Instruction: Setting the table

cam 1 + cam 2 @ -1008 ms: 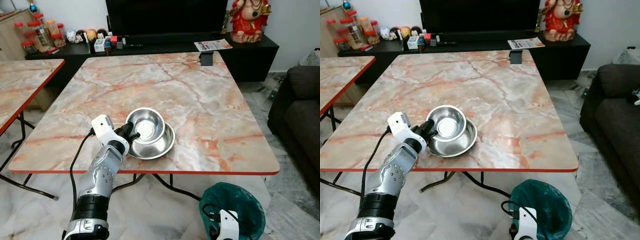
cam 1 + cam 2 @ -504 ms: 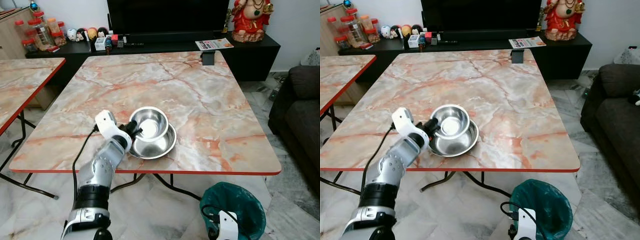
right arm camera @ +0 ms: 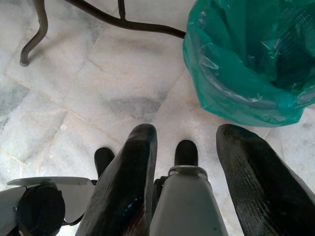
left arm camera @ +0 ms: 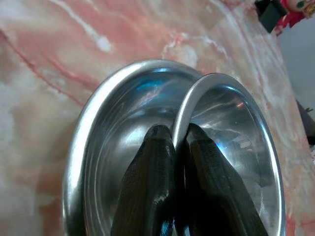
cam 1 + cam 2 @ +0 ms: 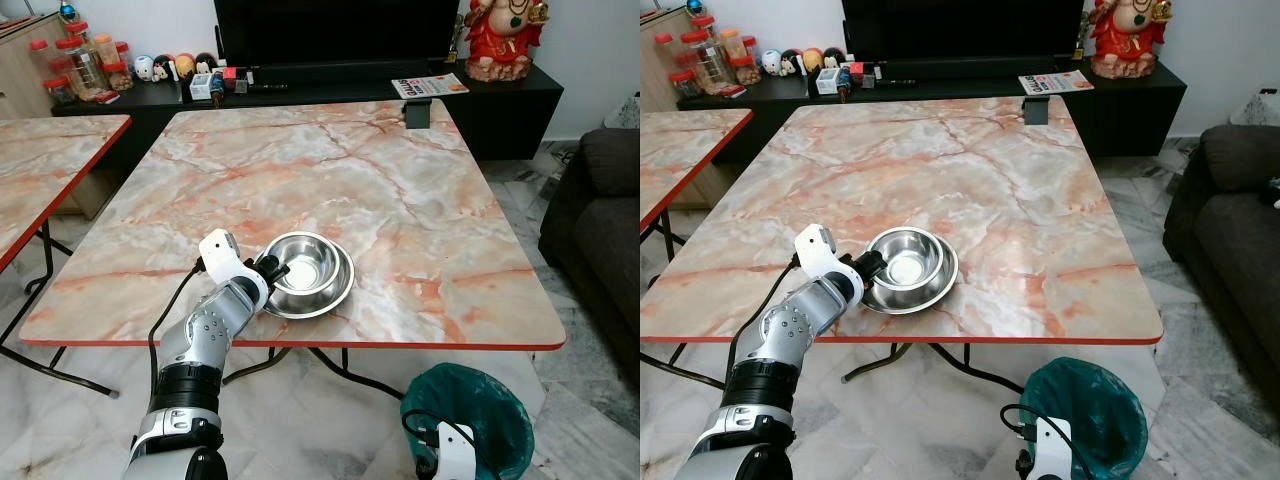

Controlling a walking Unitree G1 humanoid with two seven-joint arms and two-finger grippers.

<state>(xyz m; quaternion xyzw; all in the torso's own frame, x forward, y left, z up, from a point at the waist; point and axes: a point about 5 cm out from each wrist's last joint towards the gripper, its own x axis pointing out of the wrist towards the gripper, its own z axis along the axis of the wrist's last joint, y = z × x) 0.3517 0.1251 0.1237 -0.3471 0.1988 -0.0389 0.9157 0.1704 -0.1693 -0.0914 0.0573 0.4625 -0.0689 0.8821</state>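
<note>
Bowls nested near the table's front edge.
The small bowl (image 5: 305,264) sat in the large bowl (image 5: 335,292) on the table (image 5: 420,210), left gripper (image 5: 272,272) at their left.

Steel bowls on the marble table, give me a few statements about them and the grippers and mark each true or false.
1. The left gripper pinches the rim of the smaller steel bowl. True.
2. The smaller bowl stands apart from the larger steel bowl. False: it sits nested inside it.
3. The bowls are near the front edge of the marble table. True.
4. The right gripper is over the table. False: it hangs above the floor beside the green-lined bin.
5. The right gripper grasps something. False: its fingers are open.
</note>
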